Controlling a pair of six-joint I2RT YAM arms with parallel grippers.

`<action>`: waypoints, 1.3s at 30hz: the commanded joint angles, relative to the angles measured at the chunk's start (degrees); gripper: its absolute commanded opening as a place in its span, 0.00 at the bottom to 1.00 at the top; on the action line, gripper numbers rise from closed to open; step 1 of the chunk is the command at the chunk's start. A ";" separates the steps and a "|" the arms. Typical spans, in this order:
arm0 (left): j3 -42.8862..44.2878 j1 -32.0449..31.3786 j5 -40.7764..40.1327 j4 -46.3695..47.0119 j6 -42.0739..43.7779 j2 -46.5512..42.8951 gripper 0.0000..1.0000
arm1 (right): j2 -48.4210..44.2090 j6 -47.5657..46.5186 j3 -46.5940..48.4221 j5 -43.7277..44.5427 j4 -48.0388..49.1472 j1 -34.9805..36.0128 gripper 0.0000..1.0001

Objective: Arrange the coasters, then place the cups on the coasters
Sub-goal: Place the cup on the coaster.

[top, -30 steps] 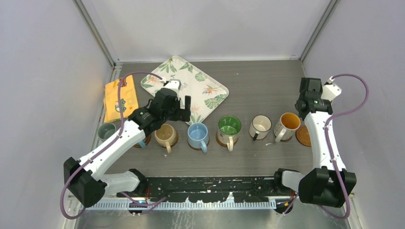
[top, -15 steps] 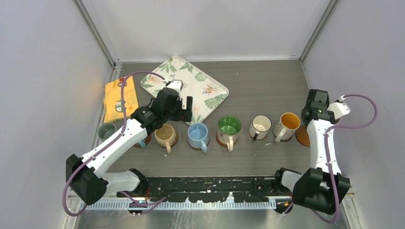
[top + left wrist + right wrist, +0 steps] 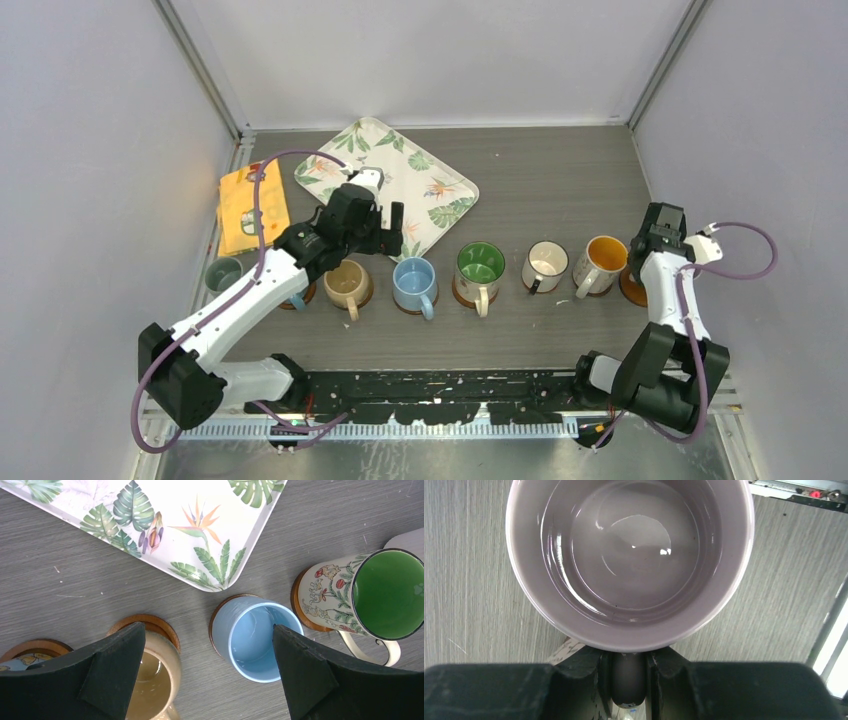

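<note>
Hovering just in front of the leaf-patterned tray's (image 3: pixel 400 180) near corner, the left gripper (image 3: pixel 207 655) has its fingers spread wide with nothing between them, above a tan mug (image 3: pixel 152 680) and a light blue mug (image 3: pixel 257 640), each sitting on a wooden coaster (image 3: pixel 150 622). Far right of the tray, beyond a green-lined mug (image 3: pixel 480 264), a cream mug (image 3: pixel 546 262) and an orange-lined mug (image 3: pixel 604 257), the right gripper (image 3: pixel 629 672) is clamped on the handle of an upright mauve mug (image 3: pixel 629 555), close to an end coaster (image 3: pixel 630 287) partly hidden by the arm.

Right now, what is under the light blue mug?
A round brown coaster: only a crescent of its rim shows beside the light blue mug. The rest is covered by the mug.
</note>
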 commanded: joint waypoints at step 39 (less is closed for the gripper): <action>0.84 0.11 2.40 2.19 -1.19 -3.01 1.00 | 0.07 0.55 -1.22 -1.03 4.33 -0.66 0.44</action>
